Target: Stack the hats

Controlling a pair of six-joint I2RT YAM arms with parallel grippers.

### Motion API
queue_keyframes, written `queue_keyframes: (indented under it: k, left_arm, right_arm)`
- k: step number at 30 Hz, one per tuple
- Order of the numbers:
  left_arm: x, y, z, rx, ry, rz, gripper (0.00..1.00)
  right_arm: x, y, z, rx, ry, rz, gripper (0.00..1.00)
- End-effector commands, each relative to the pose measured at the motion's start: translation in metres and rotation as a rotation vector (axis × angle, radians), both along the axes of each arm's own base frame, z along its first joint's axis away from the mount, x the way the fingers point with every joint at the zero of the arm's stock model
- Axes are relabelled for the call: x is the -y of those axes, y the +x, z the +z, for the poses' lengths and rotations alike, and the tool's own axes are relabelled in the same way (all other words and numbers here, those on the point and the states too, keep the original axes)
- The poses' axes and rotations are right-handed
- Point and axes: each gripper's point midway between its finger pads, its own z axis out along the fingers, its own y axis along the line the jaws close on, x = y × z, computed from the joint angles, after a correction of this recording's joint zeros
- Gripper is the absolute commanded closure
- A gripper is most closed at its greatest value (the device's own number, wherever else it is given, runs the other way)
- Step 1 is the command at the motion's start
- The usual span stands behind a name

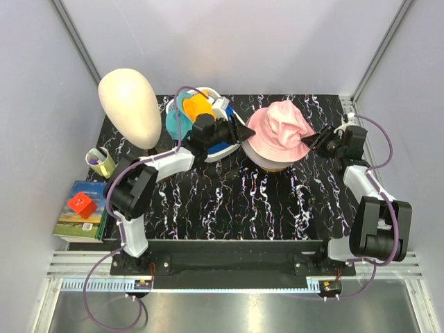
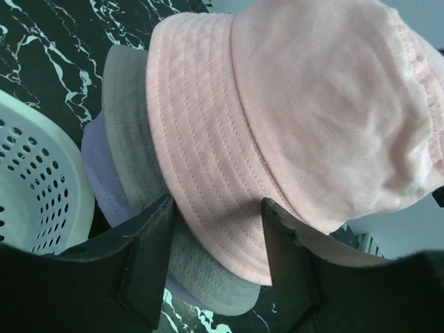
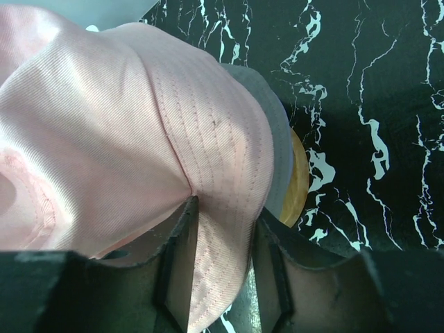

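1. Centre-right on the black marbled table, the pink bucket hat crowns a pile; under its brim show a grey hat, a lavender hat and an orange-yellow brim
2. My left pincer stands at the pink hat's left brim, jaws part-way apart, the stitched cloth lying smooth across the gap and not visibly squeezed
3. My right pincer is at the opposite brim, jaws narrow, pink cloth filling the gap and creased beside one finger; whether I truly pinch it I cannot tell
4. I judge the hat light, soft and floppy: the crown is dented and rumpled, nothing about it looks fragile, and the woven cloth should not slip
5. The brim, stiffened by its rows of stitching, looks the best place to take hold, at two opposite sides so the hat stays spread; a single pinch would likely let it droop and drag the hats beneath
6. Just beside the pile, the white perforated basket holds a teal hat and an orange hat, which I expect to handle the same way
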Motion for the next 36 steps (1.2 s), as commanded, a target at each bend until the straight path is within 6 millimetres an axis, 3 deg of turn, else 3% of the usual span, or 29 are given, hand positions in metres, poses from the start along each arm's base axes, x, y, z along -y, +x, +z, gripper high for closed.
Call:
queue_keyframes:
  k: [1,3,9,13,15,21,24,26,27,32,36]
  left_arm:
    - [0.007,0.003,0.036,0.088,-0.113,-0.022,0.6]
    - [0.008,0.004,0.037,0.089,-0.132,-0.019,0.71]
    - [0.007,0.006,0.04,0.089,-0.15,-0.008,0.86]
    - [0.005,0.007,0.04,0.087,-0.151,-0.001,1.0]
    - [0.003,0.009,0.04,0.085,-0.155,0.008,1.0]
    - [-0.001,0.01,0.042,0.091,-0.163,0.02,1.0]
    - [-0.003,0.012,0.044,0.1,-0.156,0.024,1.0]
    - [-0.005,0.012,0.044,0.107,-0.138,0.034,1.0]
    - [-0.007,0.012,0.043,0.11,-0.129,0.039,1.0]
    - [-0.01,0.012,0.052,0.146,-0.088,0.042,1.0]
    - [-0.019,0.015,0.05,0.153,-0.036,0.085,1.0]
  right_arm:
    - [-0.002,-0.002,0.016,0.06,-0.017,0.027,0.55]
    - [-0.002,-0.005,0.016,0.059,-0.021,0.024,0.48]
    - [0.001,-0.011,0.012,0.05,-0.04,0.006,0.38]
    - [0.005,-0.011,0.002,0.03,-0.053,-0.006,0.36]
    - [0.008,-0.01,-0.003,0.018,-0.057,-0.018,0.36]
    - [0.005,-0.005,-0.016,0.003,-0.028,0.003,0.5]
    - [0.002,-0.004,-0.018,0.002,-0.016,0.016,0.64]
    - [0.002,-0.005,-0.017,0.004,-0.017,0.018,0.82]
    - [0.002,-0.006,-0.016,0.007,-0.018,0.016,0.85]
    - [0.001,-0.01,-0.003,0.037,-0.027,0.019,0.96]
    - [0.002,-0.016,0.009,0.056,-0.047,0.017,0.94]
